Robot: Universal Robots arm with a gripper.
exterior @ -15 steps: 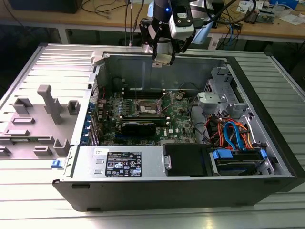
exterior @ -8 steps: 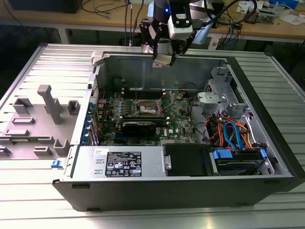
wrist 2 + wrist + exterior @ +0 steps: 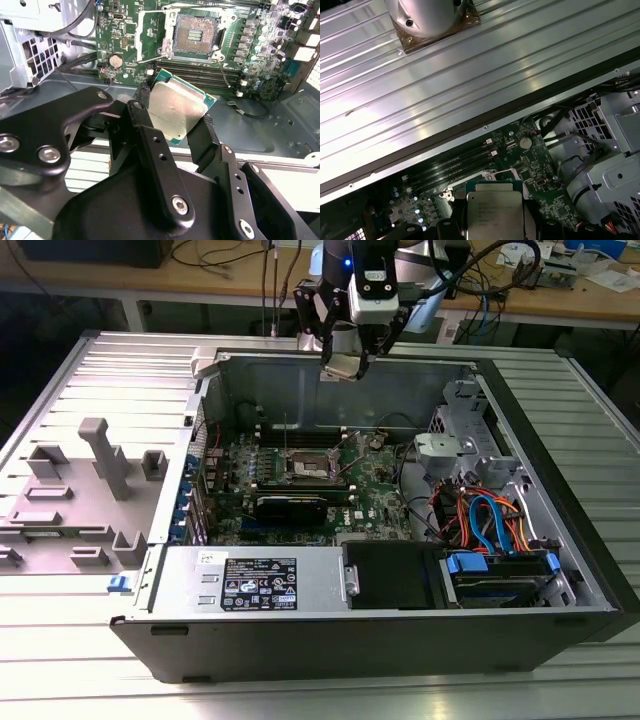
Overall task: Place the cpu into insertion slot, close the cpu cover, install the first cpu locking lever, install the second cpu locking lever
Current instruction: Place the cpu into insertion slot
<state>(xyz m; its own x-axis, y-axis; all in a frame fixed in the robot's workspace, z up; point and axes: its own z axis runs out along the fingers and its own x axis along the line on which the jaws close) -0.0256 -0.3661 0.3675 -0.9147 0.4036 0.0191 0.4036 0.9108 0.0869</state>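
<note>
Silver-topped cpu (image 3: 176,111) gripped in pincer (image 3: 172,117), insertion slot (image 3: 194,34) uncovered

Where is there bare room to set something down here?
Free: the ribbed table on the exterior view's right of the case, and along its near side. Crowded: the cables beside the motherboard, and the grey fixtures on the exterior view's left.

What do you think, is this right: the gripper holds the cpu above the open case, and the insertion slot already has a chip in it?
Not quite. The gripper does hold the cpu above the open case, but the insertion slot is empty: the second wrist view shows its bare contact field with no chip in it.
</note>
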